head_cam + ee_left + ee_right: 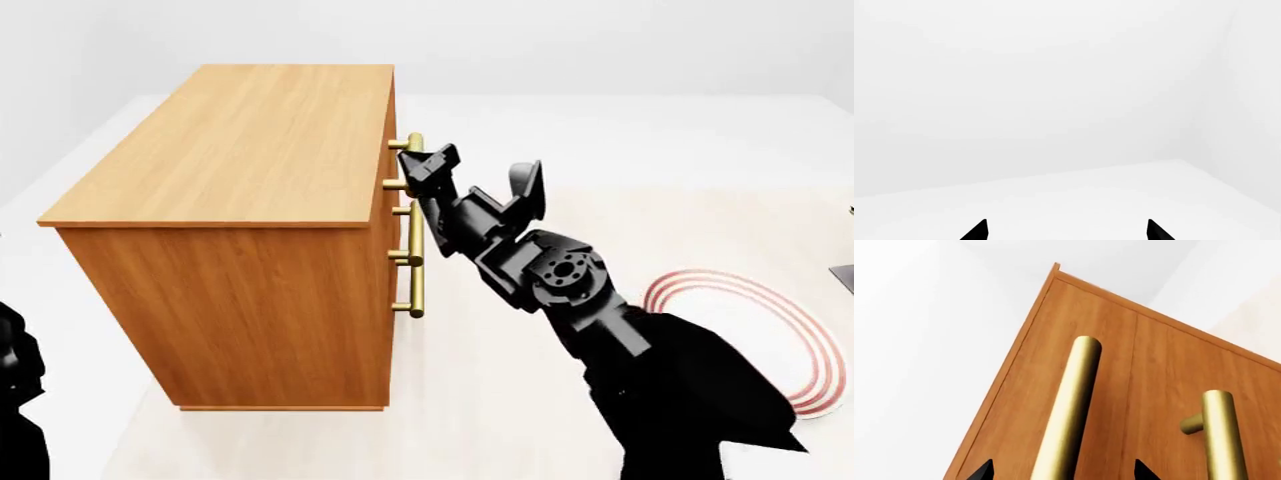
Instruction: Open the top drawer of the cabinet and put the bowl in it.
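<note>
Left: the left pincer [1066, 231] shows only two black fingertips, set apart and holding nothing, facing bare white floor and wall. In the head view that arm is a dark shape at the frame's left edge, well apart from the work.

Centre: the boxy orange-brown wooden cabinet [240, 240] stands on the pale floor, all drawers shut. The right pincer [474, 175] is spread, its near finger just beside the horizontal brass bar handle [415, 145] of the top drawer [1121, 365]; contact cannot be confirmed.

Step in hand, as judged: seat the bar squarely between the fingers, close fully, then pull straight out along the drawer's travel, since a skewed pull may slip off.

Right: a flat white plate with red rings [747, 330] lies on the floor, partly hidden by the arm.

The right wrist view alone shows the bar [1067, 415] running between the two fingertips; only the head view shows the cabinet whole. The blue-and-white speckled bowl appears in no view.
</note>
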You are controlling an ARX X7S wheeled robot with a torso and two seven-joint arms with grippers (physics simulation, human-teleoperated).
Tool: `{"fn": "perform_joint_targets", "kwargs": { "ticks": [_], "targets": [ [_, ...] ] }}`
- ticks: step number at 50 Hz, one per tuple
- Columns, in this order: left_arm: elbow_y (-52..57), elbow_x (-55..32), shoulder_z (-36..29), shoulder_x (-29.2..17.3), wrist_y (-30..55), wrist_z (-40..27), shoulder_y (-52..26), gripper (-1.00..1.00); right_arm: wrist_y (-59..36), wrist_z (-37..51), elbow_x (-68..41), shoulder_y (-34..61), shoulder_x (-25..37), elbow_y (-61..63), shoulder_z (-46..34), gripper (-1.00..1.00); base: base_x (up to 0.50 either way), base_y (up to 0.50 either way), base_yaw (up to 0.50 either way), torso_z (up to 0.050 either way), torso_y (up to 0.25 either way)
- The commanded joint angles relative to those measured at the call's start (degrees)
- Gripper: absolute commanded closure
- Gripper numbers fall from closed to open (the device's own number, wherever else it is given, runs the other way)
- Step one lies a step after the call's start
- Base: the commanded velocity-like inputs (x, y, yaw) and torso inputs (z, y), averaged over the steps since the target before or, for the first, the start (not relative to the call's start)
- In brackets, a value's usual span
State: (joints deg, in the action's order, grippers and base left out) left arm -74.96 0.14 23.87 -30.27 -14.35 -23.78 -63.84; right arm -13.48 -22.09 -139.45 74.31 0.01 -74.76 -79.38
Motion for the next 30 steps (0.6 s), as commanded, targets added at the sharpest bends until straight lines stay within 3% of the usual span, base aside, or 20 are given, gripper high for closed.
{"fn": "perform_joint_targets", "kwargs": {
  "ticks": [1, 6, 7, 30],
  "targets": [
    [0.0, -0.1, -0.1, 0.0, 0.0, 0.0, 0.0, -1.00, 1.4, -2.0, -13.4, 0.9, 0.0, 0.4, -14.1, -1.00, 0.00, 0.00, 0.00, 0.000, 0.000],
    [0.0, -0.1, -0.1, 0.0, -0.1, 0.1, 0.0, -1.00, 1.7, -2.4, -14.9, 1.1, 0.0, 0.5, -15.8, -1.00, 0.00, 0.00, 0.00, 0.000, 0.000],
    [0.0, -0.1, -0.1, 0.0, -0.1, 0.1, 0.0, -1.00, 1.9, -2.4, -15.0, 1.2, 0.0, 0.6, -16.0, 1.00, 0.00, 0.00, 0.00, 0.000, 0.000],
    [0.0, -0.1, -0.2, -0.1, -0.1, 0.0, -0.1, -1.00, 2.6, -3.2, -17.7, 1.4, 0.0, -0.2, -19.1, 1.00, 0.00, 0.00, 0.00, 0.000, 0.000]
  ]
}}
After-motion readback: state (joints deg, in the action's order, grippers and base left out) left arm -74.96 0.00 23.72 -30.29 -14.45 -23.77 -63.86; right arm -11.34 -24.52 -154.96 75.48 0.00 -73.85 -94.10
